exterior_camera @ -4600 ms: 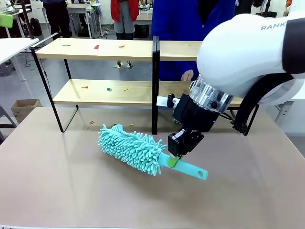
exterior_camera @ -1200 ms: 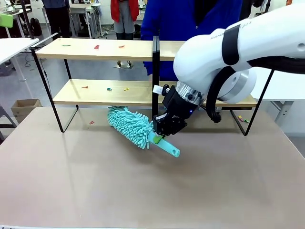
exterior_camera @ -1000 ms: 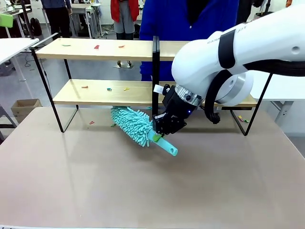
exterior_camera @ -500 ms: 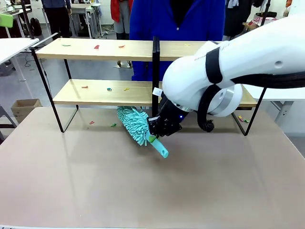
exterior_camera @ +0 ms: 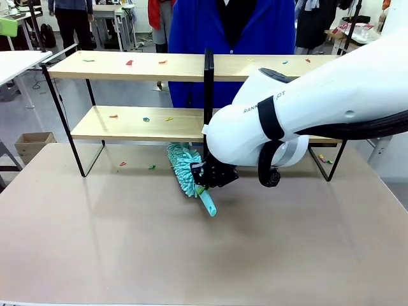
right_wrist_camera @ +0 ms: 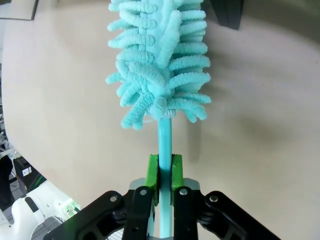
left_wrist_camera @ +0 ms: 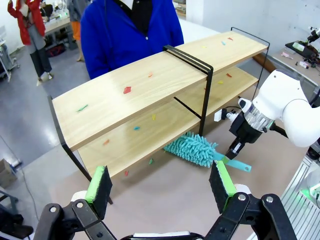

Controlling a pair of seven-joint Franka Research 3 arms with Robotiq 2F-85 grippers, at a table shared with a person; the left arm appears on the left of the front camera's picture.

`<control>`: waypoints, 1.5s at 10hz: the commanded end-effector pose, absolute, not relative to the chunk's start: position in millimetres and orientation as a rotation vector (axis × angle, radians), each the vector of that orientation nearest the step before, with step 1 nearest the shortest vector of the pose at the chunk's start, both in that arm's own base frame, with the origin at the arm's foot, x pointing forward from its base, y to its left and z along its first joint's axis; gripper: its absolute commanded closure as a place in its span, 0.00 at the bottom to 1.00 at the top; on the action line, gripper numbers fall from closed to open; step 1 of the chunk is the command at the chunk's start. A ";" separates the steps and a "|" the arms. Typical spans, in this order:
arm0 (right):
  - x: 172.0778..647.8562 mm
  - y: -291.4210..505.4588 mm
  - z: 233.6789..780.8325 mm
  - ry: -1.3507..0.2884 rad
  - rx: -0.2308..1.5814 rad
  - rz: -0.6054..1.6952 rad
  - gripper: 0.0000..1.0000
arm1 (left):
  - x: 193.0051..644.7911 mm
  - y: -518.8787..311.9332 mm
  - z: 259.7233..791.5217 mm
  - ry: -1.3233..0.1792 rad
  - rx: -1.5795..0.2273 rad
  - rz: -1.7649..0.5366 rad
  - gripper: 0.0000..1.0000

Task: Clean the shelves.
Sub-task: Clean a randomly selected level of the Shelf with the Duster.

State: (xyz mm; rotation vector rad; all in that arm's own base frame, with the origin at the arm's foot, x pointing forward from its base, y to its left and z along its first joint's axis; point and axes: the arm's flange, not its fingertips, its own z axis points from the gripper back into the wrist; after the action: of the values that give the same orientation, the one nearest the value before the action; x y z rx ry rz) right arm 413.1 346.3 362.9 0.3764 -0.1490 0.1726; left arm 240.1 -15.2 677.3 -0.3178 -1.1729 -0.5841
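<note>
The shelves (exterior_camera: 127, 66) stand at the table's far side, two light-wood boards in a black frame, with small coloured scraps (exterior_camera: 129, 62) on both boards. My right gripper (exterior_camera: 203, 185) is shut on the handle of a teal fluffy duster (exterior_camera: 183, 166). The duster's head lies low on the table, just under the lower board's front edge by the black centre post (exterior_camera: 208, 95). In the right wrist view the green pads (right_wrist_camera: 152, 172) clamp the duster handle (right_wrist_camera: 165, 137). My left gripper (left_wrist_camera: 160, 184) hovers high, open and holding nothing, looking down at the shelves (left_wrist_camera: 150, 85) and duster (left_wrist_camera: 192, 148).
A person in a blue jacket (exterior_camera: 229, 25) stands right behind the shelves. Small scraps (exterior_camera: 152, 167) lie on the brown table (exterior_camera: 127, 248) left of the duster. A cardboard box (exterior_camera: 33, 143) sits on the floor at left. Other tables and people are farther back.
My right arm has swung the duster toward the shelf's centre post, turning its handle toward the near side. The person behind has shifted left to the middle.
</note>
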 end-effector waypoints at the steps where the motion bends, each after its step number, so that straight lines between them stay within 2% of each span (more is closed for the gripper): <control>1: 418.0 358.8 370.5 -0.121 0.428 0.213 1.00 | 240.2 -13.4 677.5 -1.176 -0.323 -0.597 0.00; 12: 432.6 425.3 367.4 -0.008 0.446 0.432 1.00 | 240.2 -13.4 677.5 -1.176 -0.323 -0.597 0.00; 15: 440.3 437.3 371.4 -0.024 0.449 0.431 1.00 | 240.2 -13.4 677.5 -1.176 -0.323 -0.597 0.00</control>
State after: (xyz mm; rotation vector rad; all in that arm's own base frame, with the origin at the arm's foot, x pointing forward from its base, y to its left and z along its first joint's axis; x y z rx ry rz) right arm 434.8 432.6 365.4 0.4560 -0.0152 0.4173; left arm 240.1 -15.3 677.3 -0.3178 -1.1728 -0.5842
